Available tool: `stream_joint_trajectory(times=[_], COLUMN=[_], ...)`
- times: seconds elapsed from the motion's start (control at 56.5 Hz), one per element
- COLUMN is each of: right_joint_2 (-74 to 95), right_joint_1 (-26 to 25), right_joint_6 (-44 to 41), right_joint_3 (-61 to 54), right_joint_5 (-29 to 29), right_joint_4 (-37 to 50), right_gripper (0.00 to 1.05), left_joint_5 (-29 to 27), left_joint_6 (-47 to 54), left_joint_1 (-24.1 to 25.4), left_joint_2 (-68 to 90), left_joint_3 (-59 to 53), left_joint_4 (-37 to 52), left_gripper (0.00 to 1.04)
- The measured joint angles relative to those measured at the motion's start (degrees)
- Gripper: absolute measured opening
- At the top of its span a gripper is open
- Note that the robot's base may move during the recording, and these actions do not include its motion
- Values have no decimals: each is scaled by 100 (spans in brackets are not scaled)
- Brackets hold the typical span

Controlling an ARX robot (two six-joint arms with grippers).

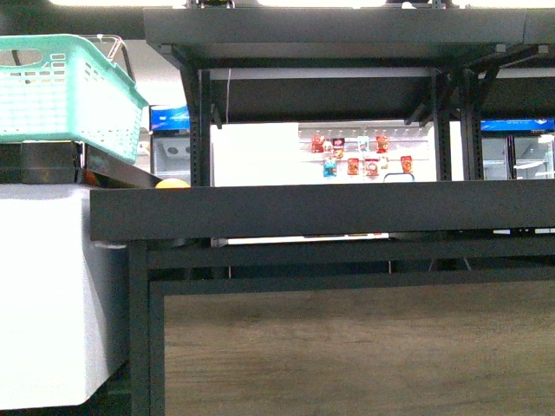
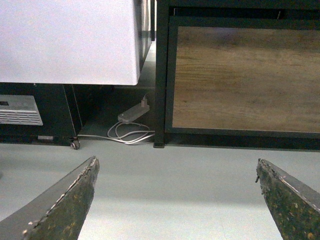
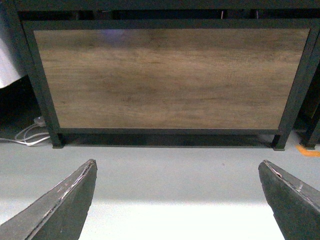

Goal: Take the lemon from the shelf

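The shelf (image 1: 321, 211), a black metal rack, fills the front view, its middle deck's thick front edge at camera height. Only a small yellow-orange rounded top (image 1: 171, 184) peeks over that edge at the left; I cannot tell whether it is the lemon, since the rest is hidden. Neither arm shows in the front view. In the left wrist view my left gripper (image 2: 177, 161) is open and empty above grey floor, facing the shelf's lower left post (image 2: 162, 75). Low over the floor, my right gripper (image 3: 178, 162) is open and empty before the shelf's wooden lower panel (image 3: 170, 77).
A teal plastic basket (image 1: 61, 87) sits on a white cabinet (image 1: 43, 295) left of the shelf. A white power strip with coiled cable (image 2: 131, 116) lies on the floor by the shelf's left foot. White store shelving with packets (image 1: 364, 160) shows behind.
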Motion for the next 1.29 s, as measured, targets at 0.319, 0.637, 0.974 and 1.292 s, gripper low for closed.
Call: stream_joint_trajectory(times=[0.319,0.637,0.974,1.292], right_joint_2=[0,0,0,0], right_joint_1=[0,0,0,0], right_joint_6=[0,0,0,0], right_joint_3=[0,0,0,0], right_joint_5=[0,0,0,-2], right_joint_4=[0,0,0,0], right_gripper=[97,97,97,97], left_joint_5=[0,0,0,-2], left_joint_6=[-2,-2,0,-2], left_joint_1=[0,0,0,0], left_joint_2=[0,0,0,0], left_joint_3=[0,0,0,0], left_joint_4=[0,0,0,0], left_gripper=[97,97,97,97])
